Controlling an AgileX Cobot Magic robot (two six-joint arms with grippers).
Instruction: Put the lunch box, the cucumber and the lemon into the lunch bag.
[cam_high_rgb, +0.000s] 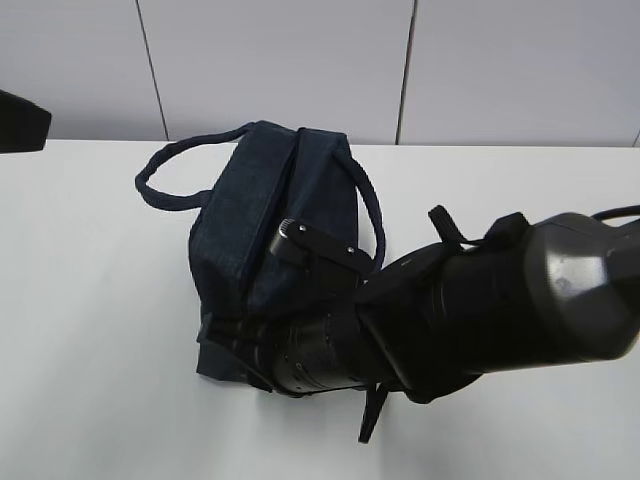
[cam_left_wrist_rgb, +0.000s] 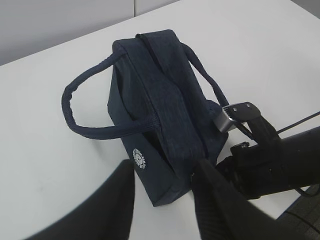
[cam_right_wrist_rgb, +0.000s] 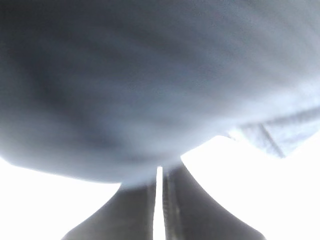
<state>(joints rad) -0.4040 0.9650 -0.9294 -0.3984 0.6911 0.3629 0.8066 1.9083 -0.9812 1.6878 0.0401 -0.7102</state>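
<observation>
One lunch bag (cam_high_rgb: 262, 215) of dark navy fabric stands on the white table (cam_high_rgb: 90, 300), near the middle of the exterior view. It has two loop handles: one (cam_left_wrist_rgb: 82, 112) bows out to the side, the other (cam_left_wrist_rgb: 207, 82) runs along the far side next to the right arm. One small round white logo (cam_left_wrist_rgb: 139, 157) shows on the end panel in the left wrist view. The top of the bag looks drawn together, with a seam running along its length.

Two arms are in play. The right arm (cam_high_rgb: 480, 300) reaches in low from the right, and its front end presses against the bag's near end. In the right wrist view, the right gripper (cam_right_wrist_rgb: 161, 200) has its two fingers brought together with only a thin slit between them, the blurred bag fabric filling the view just above; whether any fabric is pinched cannot be told. The left gripper (cam_left_wrist_rgb: 162, 200) hovers high off to the left of the bag, its two fingers apart and holding nothing.
</observation>
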